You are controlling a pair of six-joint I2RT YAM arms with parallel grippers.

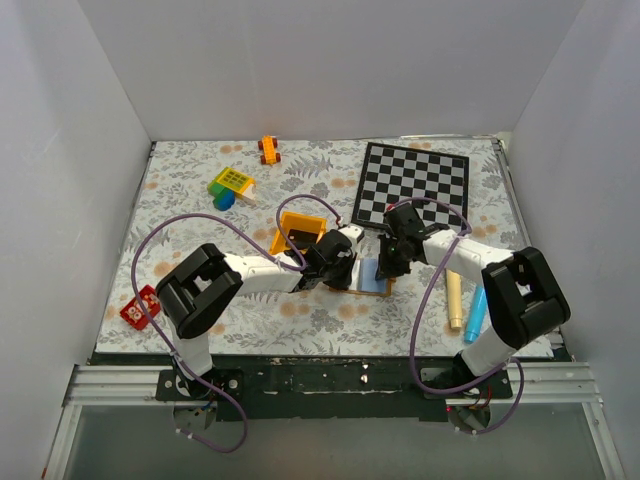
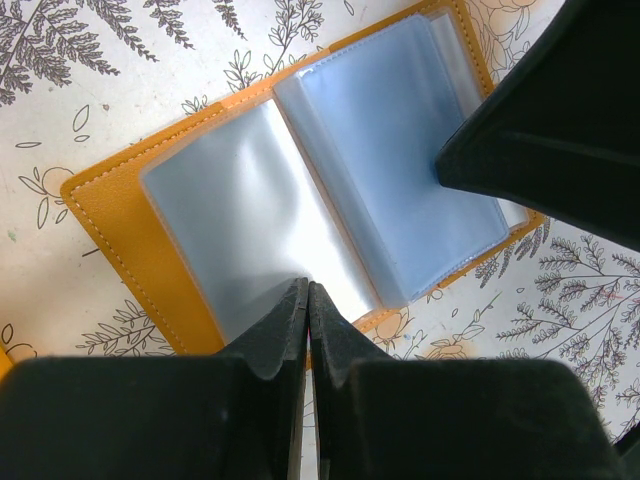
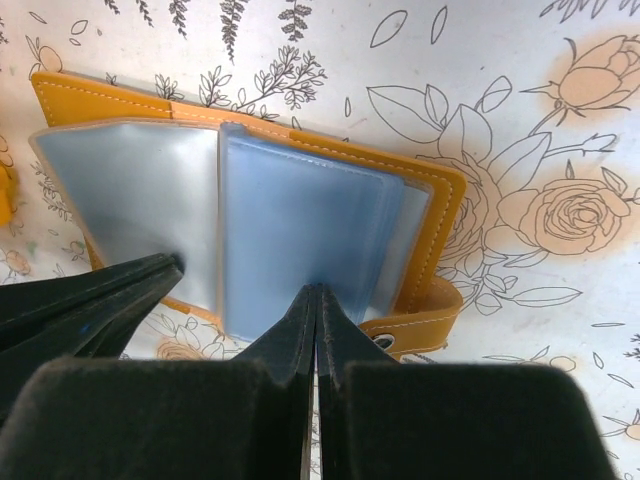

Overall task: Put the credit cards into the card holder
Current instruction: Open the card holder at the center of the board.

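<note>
The card holder (image 1: 372,279) lies open on the table between both arms, tan outside with pale blue-grey clear sleeves (image 2: 330,170) fanned out. My left gripper (image 2: 307,287) is shut, its tips resting on the near edge of the left sleeve. My right gripper (image 3: 317,290) is also shut, its tips pressing on the blue middle sleeve (image 3: 300,230). The snap strap (image 3: 425,325) curls at the holder's right edge. No card is between either gripper's fingers. A flat black shape, apparently the credit cards (image 1: 299,238), lies in the yellow bin (image 1: 291,219) just left of the grippers.
A chequered board (image 1: 413,185) lies behind the right arm. A yellow stick (image 1: 454,300) and a blue marker (image 1: 475,313) sit at the right. An orange toy car (image 1: 268,150), a yellow-green toy (image 1: 232,183) and a red block (image 1: 140,307) are on the left side.
</note>
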